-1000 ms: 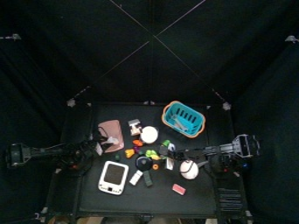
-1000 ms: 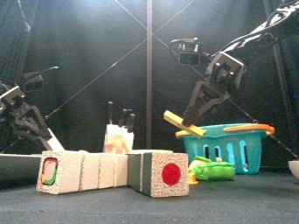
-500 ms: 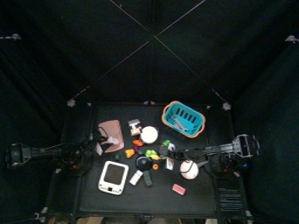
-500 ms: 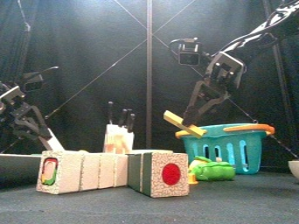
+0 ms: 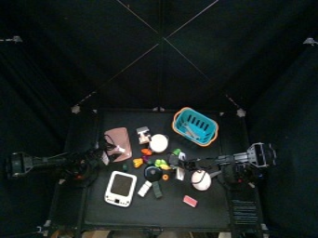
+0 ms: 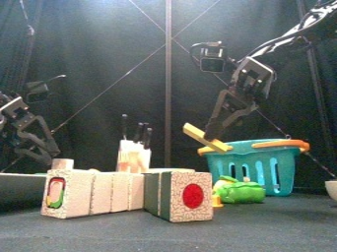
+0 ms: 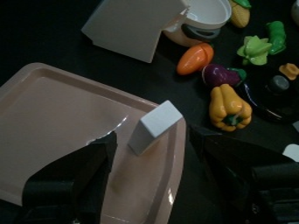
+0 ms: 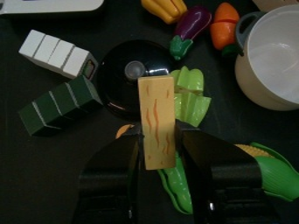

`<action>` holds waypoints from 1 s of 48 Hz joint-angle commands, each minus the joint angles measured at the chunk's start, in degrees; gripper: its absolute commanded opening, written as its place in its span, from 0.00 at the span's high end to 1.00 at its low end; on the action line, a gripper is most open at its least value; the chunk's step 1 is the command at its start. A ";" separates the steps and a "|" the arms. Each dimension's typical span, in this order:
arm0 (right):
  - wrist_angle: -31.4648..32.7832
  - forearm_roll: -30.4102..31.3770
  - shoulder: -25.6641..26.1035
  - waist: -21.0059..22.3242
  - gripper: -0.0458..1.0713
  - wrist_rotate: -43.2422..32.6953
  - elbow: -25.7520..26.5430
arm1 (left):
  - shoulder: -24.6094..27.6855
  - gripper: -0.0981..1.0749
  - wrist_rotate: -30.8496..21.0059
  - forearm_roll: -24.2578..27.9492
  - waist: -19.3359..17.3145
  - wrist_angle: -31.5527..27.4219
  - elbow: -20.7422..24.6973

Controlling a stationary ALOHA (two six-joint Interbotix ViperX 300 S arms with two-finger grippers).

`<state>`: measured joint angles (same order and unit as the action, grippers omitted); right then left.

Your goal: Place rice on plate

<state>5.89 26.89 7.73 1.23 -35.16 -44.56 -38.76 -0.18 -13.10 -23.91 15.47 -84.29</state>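
White rice block (image 7: pixel 156 126) sits on the pink plate (image 7: pixel 59 114) between the wide-open, empty left gripper (image 7: pixel 149 157); placing looks done. Right gripper (image 8: pixel 158 166) clamps a yellow stick (image 8: pixel 156 120).

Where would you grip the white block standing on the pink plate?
Probably across the white block's two flat side faces, coming from above: it is small and box-like, and the plate under it blocks a low approach.

Dim black pen — some glare on the pink plate
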 commanded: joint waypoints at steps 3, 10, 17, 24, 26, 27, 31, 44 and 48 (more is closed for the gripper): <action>-0.26 0.09 0.97 0.26 0.51 0.00 1.23 | 0.00 0.08 0.00 -0.09 -0.09 0.18 1.41; -0.26 0.09 0.97 0.26 0.51 0.00 1.32 | 0.09 0.08 0.00 -0.09 0.00 0.26 1.41; -0.26 0.09 0.97 0.26 0.51 0.00 1.32 | 0.09 0.08 0.00 -0.18 -0.09 0.79 1.49; -0.26 0.09 0.97 0.26 0.51 0.00 1.32 | 0.00 0.08 0.09 -0.53 -0.09 1.05 1.58; -0.26 0.09 1.05 0.26 0.51 0.00 1.32 | 0.09 0.08 0.09 -0.53 -0.09 1.05 1.58; -0.26 0.09 0.97 0.26 0.51 0.00 1.32 | 0.00 0.08 0.09 -0.53 -0.09 1.05 1.58; -0.26 0.09 0.97 0.35 0.51 0.00 1.32 | 0.00 0.09 0.09 -0.53 -0.09 1.14 1.58; -0.26 0.09 0.97 0.26 0.51 0.00 1.32 | 0.00 0.09 0.09 -0.53 0.00 0.88 1.41; -0.26 0.18 0.97 0.35 0.51 0.00 1.32 | 0.00 0.09 0.09 -0.53 0.00 0.88 1.32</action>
<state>5.89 26.89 7.73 1.32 -35.16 -44.56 -38.85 -0.18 -13.54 -23.91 16.00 -84.11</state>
